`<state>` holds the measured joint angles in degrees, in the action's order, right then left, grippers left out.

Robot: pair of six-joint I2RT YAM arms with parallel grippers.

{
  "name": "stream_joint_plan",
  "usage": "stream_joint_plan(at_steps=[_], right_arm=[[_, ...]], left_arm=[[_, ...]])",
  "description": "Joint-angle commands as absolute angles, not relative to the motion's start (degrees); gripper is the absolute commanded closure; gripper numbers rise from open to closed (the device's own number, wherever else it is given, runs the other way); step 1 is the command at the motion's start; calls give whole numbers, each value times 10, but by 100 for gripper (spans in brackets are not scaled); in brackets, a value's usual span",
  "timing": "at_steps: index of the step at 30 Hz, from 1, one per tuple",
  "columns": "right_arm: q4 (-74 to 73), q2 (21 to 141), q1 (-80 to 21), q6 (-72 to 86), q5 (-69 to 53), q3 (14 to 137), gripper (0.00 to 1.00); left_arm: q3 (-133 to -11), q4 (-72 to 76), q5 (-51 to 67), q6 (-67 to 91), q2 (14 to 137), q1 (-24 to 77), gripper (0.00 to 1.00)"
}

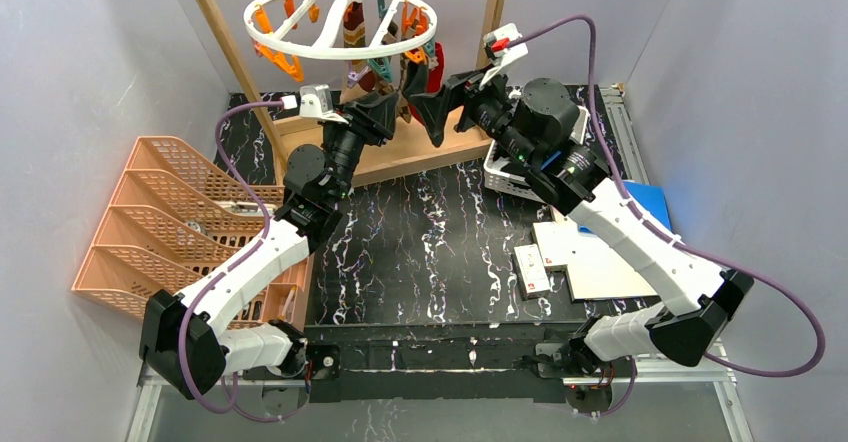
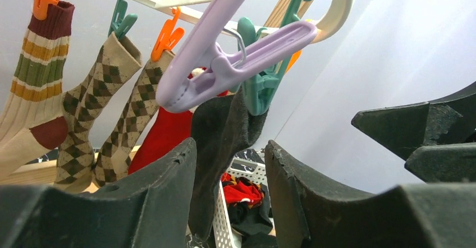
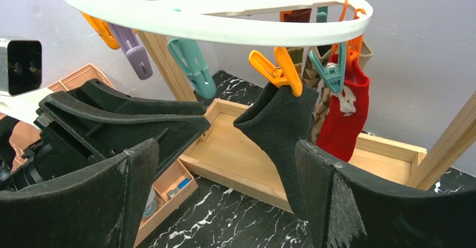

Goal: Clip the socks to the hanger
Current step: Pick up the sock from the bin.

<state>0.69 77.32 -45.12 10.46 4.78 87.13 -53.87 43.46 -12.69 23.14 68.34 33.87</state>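
Note:
The white ring hanger (image 1: 340, 17) hangs from a wooden frame, with both grippers just below it. A black sock (image 3: 283, 124) hangs from an orange clip (image 3: 278, 68). My left gripper (image 2: 230, 143) is partly open just short of this black sock (image 2: 222, 130); the sock stands clear of both fingers. My right gripper (image 3: 224, 142) is wide open, and the sock hangs by its right finger (image 3: 359, 203). A striped sock (image 2: 39, 79), two argyle socks (image 2: 95, 102) and a red sock (image 2: 165, 133) hang clipped nearby.
A white lattice basket (image 1: 505, 177) with more socks (image 2: 244, 194) stands behind the right arm. The wooden frame's base tray (image 1: 430, 157) lies under the hanger. A peach rack (image 1: 170, 222) fills the left side. White boards (image 1: 600, 252) lie at the right.

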Motion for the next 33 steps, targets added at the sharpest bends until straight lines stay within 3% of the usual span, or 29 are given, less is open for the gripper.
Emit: stream_joint_plan(at_steps=[1,8,12,16,21,24,27,30,33], right_arm=[[11,752,-454,100,58,866,1],[-22,734,-454,116,86,855,2],[-60,707,-454,115,111,839,1],[-98,659,-454,126,212,795,1],[-209,630,-453,151,313,760,1],[-295,645,-432,189,338,753,1],[-348,666,-326,257,226,735,1],[-282,650,-184,322,76,658,1],[-214,643,-125,389,50,609,1]], left_arm=[[-538,444,-135,226,658,340,52],[-502,419,-139,239,601,340,32],[-471,356,-147,252,533,340,26],[-435,236,-171,272,446,340,21],[-403,24,-237,271,343,339,2],[-400,-75,-259,266,306,339,2],[-396,-122,-270,270,290,339,2],[-387,-139,-260,257,278,339,2],[-372,-141,-247,241,255,339,2]])
